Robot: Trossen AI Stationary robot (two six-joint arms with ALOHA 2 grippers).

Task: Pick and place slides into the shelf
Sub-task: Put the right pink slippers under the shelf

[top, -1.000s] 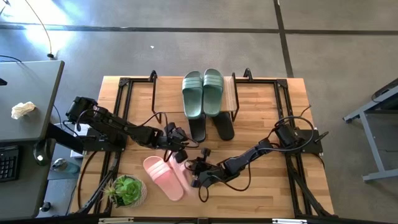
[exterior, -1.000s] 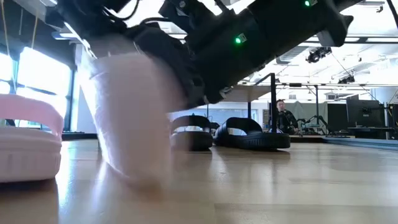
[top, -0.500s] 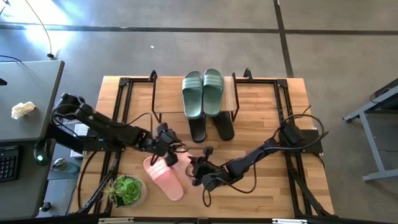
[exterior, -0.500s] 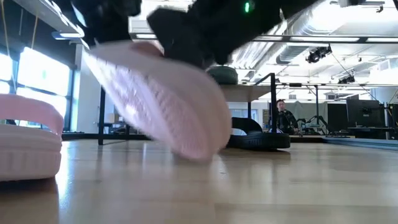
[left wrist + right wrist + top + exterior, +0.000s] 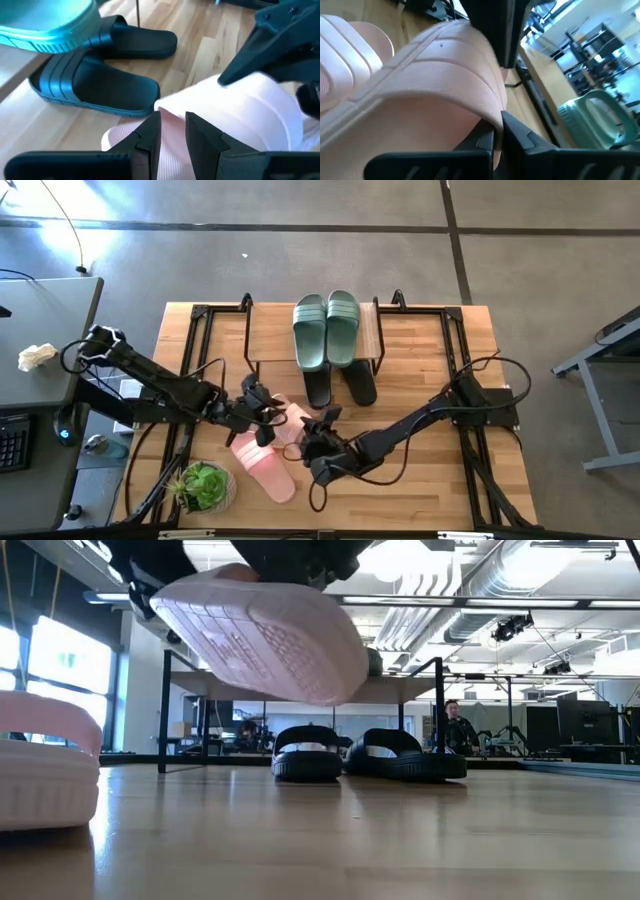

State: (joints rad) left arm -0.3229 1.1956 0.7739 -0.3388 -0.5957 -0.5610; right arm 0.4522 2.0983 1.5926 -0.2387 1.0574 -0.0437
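Note:
One light pink slide (image 5: pixel 289 420) is in the air between my two grippers, and its ribbed sole (image 5: pixel 265 635) shows in the low view. My left gripper (image 5: pixel 262 413) pinches one end of it. My right gripper (image 5: pixel 316 442) is shut on its strap. The second pink slide (image 5: pixel 263 467) lies sole down on the table near the front edge. The sage green pair (image 5: pixel 326 328) sits on the shelf's plank (image 5: pixel 268 330). The black pair (image 5: pixel 340 386) stands on the table under the shelf. My left gripper pinches an end of the pink slide's footbed (image 5: pixel 170 142) between its two fingers (image 5: pixel 149 136), coming from the table's left slanting down. The slide is lifted clear of the table. My right gripper pinches the edge of the wide ribbed strap (image 5: pixel 487 107) between its fingers (image 5: pixel 482 142), coming from the table's right. The slide hangs clear, sole tilted downward.
A potted green plant (image 5: pixel 205 486) stands at the table's near left corner. The shelf's black wire frames (image 5: pixel 378 340) stand on both sides of the plank. Cables trail from both arms across the table. Bare wood lies at the near right (image 5: pixel 450 480).
The pink slide stood tipped with one end on the table; it is now lifted clear and turned closer to level, sole downward. My left gripper moved toward the table's left, and my right gripper rose and closed on the slide, both now holding.

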